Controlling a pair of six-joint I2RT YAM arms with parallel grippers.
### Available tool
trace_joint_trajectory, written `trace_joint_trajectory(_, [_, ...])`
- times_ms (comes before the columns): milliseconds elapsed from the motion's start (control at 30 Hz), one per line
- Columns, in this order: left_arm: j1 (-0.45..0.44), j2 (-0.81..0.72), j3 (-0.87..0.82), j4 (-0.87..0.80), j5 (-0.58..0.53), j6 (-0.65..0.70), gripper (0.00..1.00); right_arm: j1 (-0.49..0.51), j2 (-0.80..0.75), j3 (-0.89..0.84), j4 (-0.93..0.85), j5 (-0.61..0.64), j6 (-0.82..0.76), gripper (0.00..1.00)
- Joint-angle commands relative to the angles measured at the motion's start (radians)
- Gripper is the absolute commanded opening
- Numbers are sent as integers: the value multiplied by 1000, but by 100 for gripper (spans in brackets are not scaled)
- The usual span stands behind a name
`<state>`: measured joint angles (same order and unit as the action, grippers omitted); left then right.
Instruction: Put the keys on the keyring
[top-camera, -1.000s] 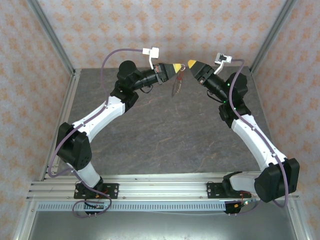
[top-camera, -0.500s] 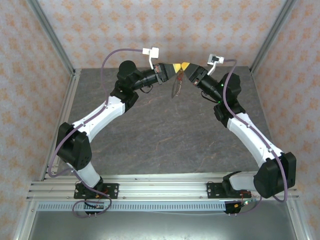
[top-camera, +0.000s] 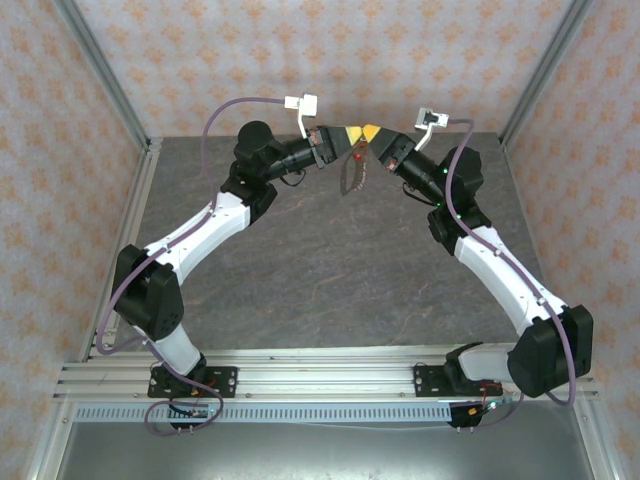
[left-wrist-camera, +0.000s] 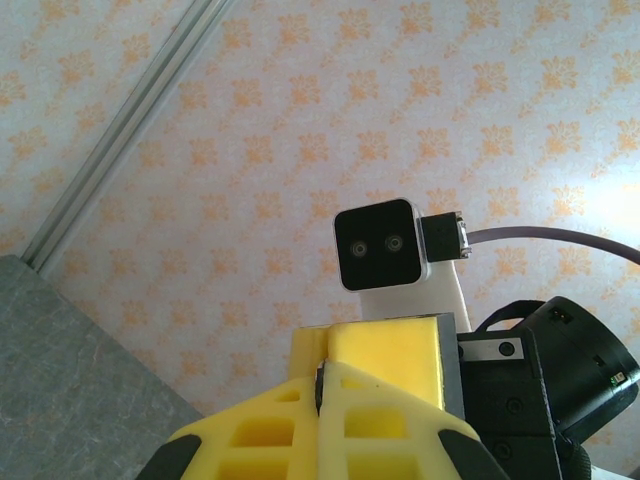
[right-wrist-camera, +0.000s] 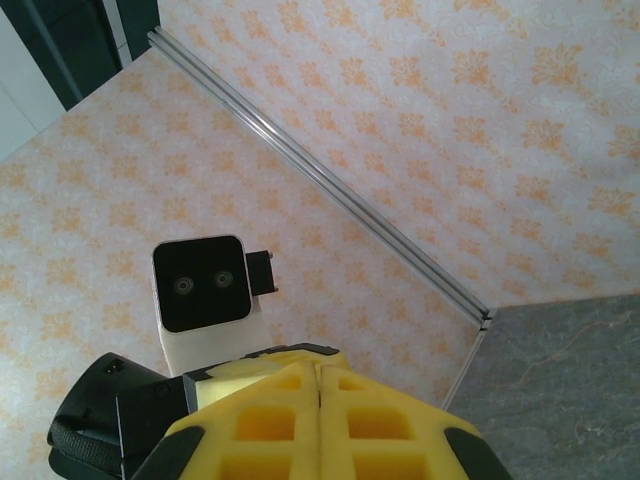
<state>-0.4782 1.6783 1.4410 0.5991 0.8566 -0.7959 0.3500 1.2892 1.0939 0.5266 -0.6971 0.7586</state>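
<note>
The keyring (top-camera: 352, 173), a thin grey-brown loop, hangs above the back of the table from my left gripper (top-camera: 354, 133), which is shut on its top. In the left wrist view a thin dark edge of the keyring (left-wrist-camera: 321, 386) is pinched between the yellow fingers of the left gripper (left-wrist-camera: 324, 372). The keys show as a tiny red piece (top-camera: 359, 157) at the loop's upper part; whether it is threaded on I cannot tell. My right gripper (top-camera: 370, 131) is shut, tip to tip with the left one. In its own view the right gripper (right-wrist-camera: 320, 372) shows nothing between its fingers.
Both arms reach toward the back wall over the dark grey table (top-camera: 330, 270). Metal frame posts (top-camera: 105, 75) stand at the back corners, with patterned walls behind. The right arm's wrist camera (left-wrist-camera: 378, 243) faces the left one, and the left arm's camera (right-wrist-camera: 200, 283) faces back.
My right gripper has moved left until its tip meets the left gripper's tip, and its jaws have closed. The left arm has held still with the keyring hanging.
</note>
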Motion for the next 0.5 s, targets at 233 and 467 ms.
trace_joint_trajectory(233, [-10, -15, 30, 76, -1, -2, 0, -8, -52, -47, -10, -6, -17, 26])
trace_joint_trajectory(467, [-9, -15, 30, 75, 1, -3, 0, -9, -55, -60, 13, -8, -2, 15])
